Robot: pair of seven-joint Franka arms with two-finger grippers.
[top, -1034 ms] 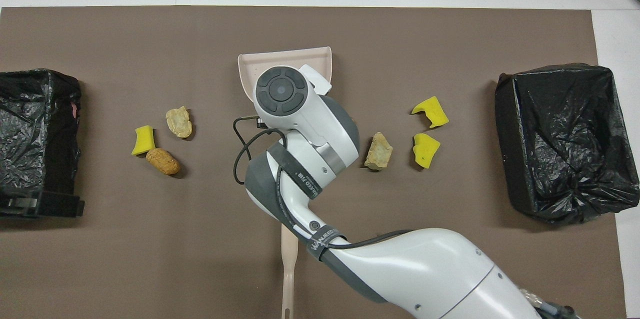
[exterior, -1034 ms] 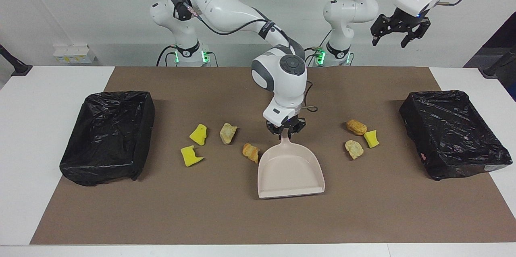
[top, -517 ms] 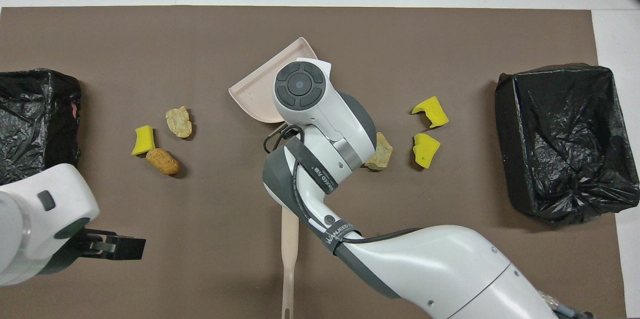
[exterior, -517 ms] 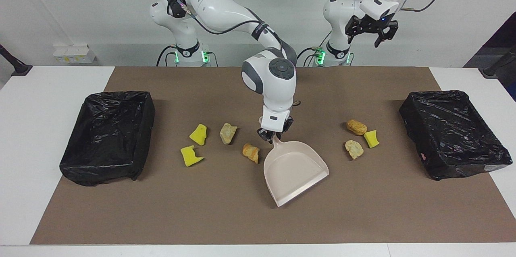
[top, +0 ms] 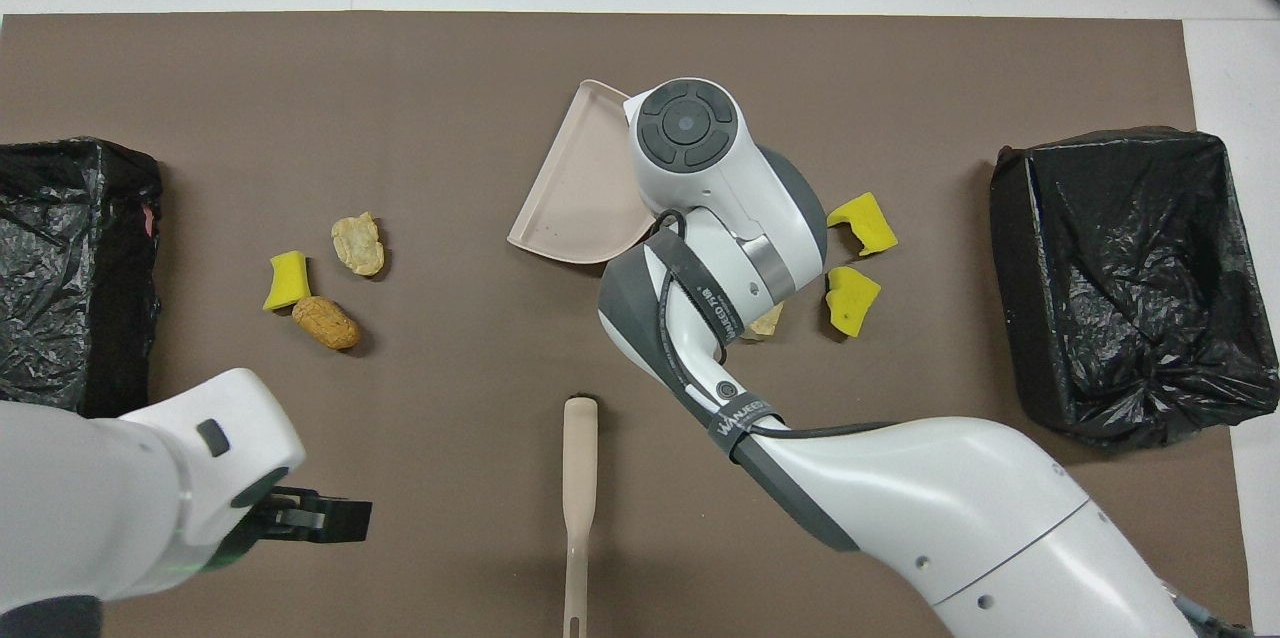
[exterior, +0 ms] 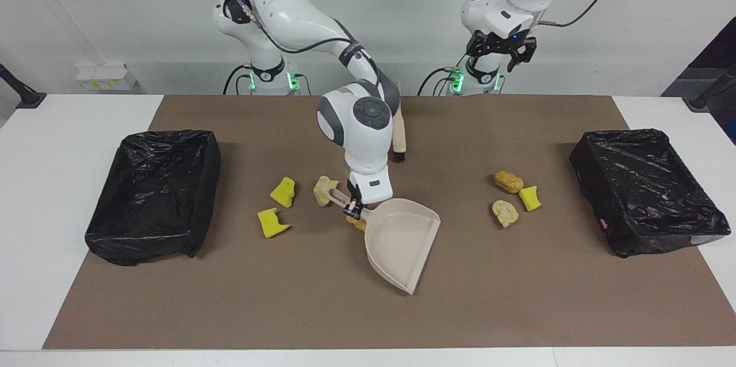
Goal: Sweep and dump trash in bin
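- The beige dustpan is gripped by its handle in the closed fingers of the right gripper, near the middle of the brown table mat; its open mouth is turned toward the left arm's end of the table.
- A golden-brown lump is pressed against the dustpan's rear wall, directly under the right gripper and largely hidden by it.
- A tan lump lies just beside the right gripper, toward the right arm's end of the table; in the overhead view only a sliver of it is seen past the right arm.
- Two yellow sponge chunks are seen between that lump and the black-lined bin at the right arm's end.
- Three more scraps are clustered toward the left arm's end: a golden-brown lump, a tan lump and a yellow sponge chunk, well apart from the second black-lined bin.
- The beige brush is laid flat on the mat, nearer to the robots than the dustpan, its handle pointed toward the robots.
- The left gripper is held high over the robots' edge of the mat, its fingers spread wide and holding nothing.
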